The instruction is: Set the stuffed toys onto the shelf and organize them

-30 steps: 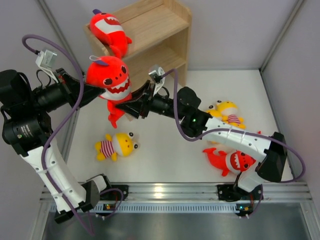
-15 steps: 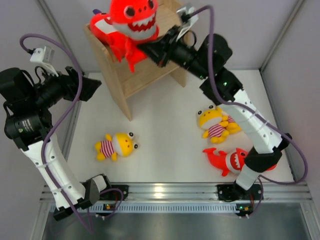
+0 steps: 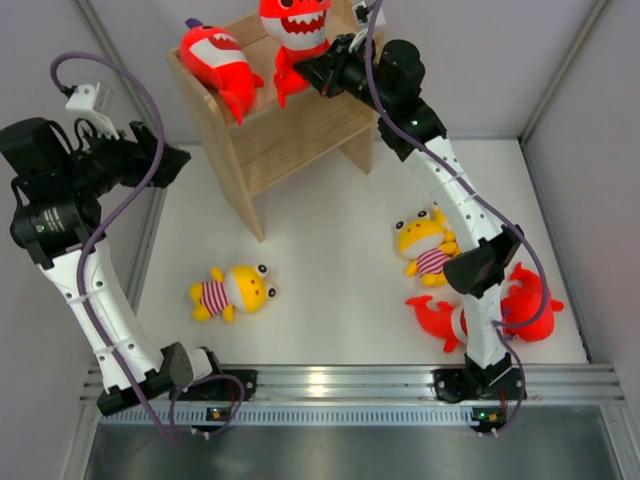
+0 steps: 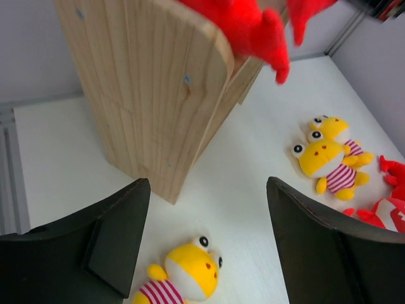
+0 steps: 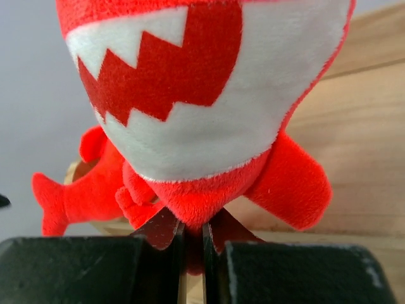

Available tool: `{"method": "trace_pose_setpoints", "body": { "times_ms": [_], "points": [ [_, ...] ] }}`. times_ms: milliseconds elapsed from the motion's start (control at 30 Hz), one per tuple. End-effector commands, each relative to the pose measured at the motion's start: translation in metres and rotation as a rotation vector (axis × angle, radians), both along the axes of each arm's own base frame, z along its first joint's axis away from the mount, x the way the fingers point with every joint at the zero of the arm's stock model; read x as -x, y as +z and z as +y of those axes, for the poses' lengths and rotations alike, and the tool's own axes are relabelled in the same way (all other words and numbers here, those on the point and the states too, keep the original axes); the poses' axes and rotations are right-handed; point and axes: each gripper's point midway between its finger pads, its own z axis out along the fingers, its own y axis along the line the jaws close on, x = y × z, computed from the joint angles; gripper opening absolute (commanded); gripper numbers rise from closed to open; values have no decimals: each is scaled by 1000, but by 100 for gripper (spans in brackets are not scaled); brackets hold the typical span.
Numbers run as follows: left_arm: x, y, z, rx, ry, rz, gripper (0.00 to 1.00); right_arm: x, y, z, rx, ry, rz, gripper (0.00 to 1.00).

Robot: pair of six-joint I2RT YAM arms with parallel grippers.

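White table (image 3: pixel 330 250): shelf (image 3: pixel 300 140), yellow plushes (image 3: pixel 235 290), red sharks (image 3: pixel 440 318)

You're looking at a robot test cell, most likely in a lab rather than a home. Your left arm (image 3: pixel 95 290) and right arm (image 3: pixel 455 195) are bolted to an aluminium rail (image 3: pixel 320 383) at the near edge of a bare white table (image 3: pixel 330 230). Plain grey panels (image 3: pixel 470 60) close it in on three sides. The only homely things are a small wooden shelf (image 3: pixel 300 110) and plush toys (image 3: pixel 235 290) scattered about.

Right fingers (image 5: pixel 158 229) pinch red shark (image 5: pixel 209 107); shelf (image 5: pixel 354 126) behind.
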Motion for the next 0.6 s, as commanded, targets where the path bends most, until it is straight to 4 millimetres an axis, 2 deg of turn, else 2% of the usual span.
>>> {"method": "trace_pose_setpoints", "body": {
  "times_ms": [0,33,67,100,133,167,200,267,300,333,400,433,467,567],
  "points": [
    [-5,56,-6,-93,-63,-198,80,41,58,-9,-114,97,-114,0],
    [-1,81,-11,-80,-56,-252,82,42,57,-7,-113,106,-111,0],
    [-6,92,-11,-72,-51,-275,81,45,58,-5,-118,127,-111,0],
    [-19,109,-12,-60,-34,-316,82,45,55,-2,-115,139,-102,0],
    [-27,117,-14,-60,-25,-337,82,44,52,-1,-115,148,-90,0],
    [-38,120,-17,-64,-11,-348,85,43,48,1,-107,153,-80,0],
    [-50,122,-45,-72,-81,-369,86,43,44,3,-102,158,-72,0],
    [-73,113,-59,-83,-61,-351,89,42,35,7,-89,174,-55,0],
    [-83,100,-89,-104,-129,-334,90,43,33,9,-83,184,-52,0],
    [-91,95,-95,-130,-114,-331,91,47,31,11,-78,202,-50,0],
    [-95,93,-128,-155,-187,-354,97,49,30,12,-68,208,-53,0],
    [-97,97,-133,-144,-185,-369,98,49,26,14,-55,214,-49,0],
    [-103,111,-131,-131,-146,-419,99,51,26,15,-53,216,-53,0],
    [-119,130,-124,-108,-71,-493,99,60,25,17,-41,260,-75,0]
  ]
}}
